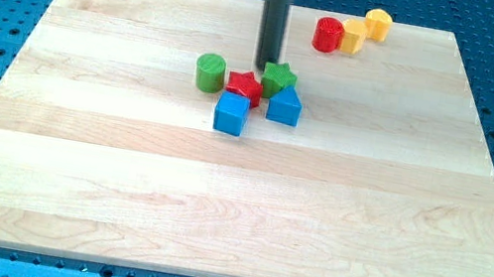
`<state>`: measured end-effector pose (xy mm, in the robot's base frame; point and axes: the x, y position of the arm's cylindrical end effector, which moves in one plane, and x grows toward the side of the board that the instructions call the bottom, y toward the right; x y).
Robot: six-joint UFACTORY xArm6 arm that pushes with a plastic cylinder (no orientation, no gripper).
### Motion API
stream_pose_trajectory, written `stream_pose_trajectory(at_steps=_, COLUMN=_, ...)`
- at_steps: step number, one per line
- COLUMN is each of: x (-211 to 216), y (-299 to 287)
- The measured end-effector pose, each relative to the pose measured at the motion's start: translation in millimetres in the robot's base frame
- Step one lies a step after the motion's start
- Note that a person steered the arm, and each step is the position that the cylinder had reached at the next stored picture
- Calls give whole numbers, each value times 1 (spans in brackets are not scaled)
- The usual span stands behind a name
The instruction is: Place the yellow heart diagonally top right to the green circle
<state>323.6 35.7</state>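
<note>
The yellow heart lies near the board's top edge, right of centre, at the end of a short row. The green circle stands left of centre in the upper half of the board. My tip is down on the board to the right of the green circle, just above the red star and touching or nearly touching the left side of the green star. The yellow heart is far to the upper right of my tip.
A red cylinder and a second yellow block sit in a row with the heart. A blue cube and a blue triangle lie just below the stars. The wooden board rests on a blue perforated table.
</note>
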Motion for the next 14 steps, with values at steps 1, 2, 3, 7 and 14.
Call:
stream_pose_trajectory(at_steps=1, x=-2, y=91)
stream_pose_trajectory(at_steps=2, x=-38, y=174)
stream_pose_trajectory(at_steps=3, x=-92, y=194)
stream_pose_trajectory(at_steps=7, x=-79, y=-3)
stream_pose_trajectory(at_steps=14, x=-71, y=-81)
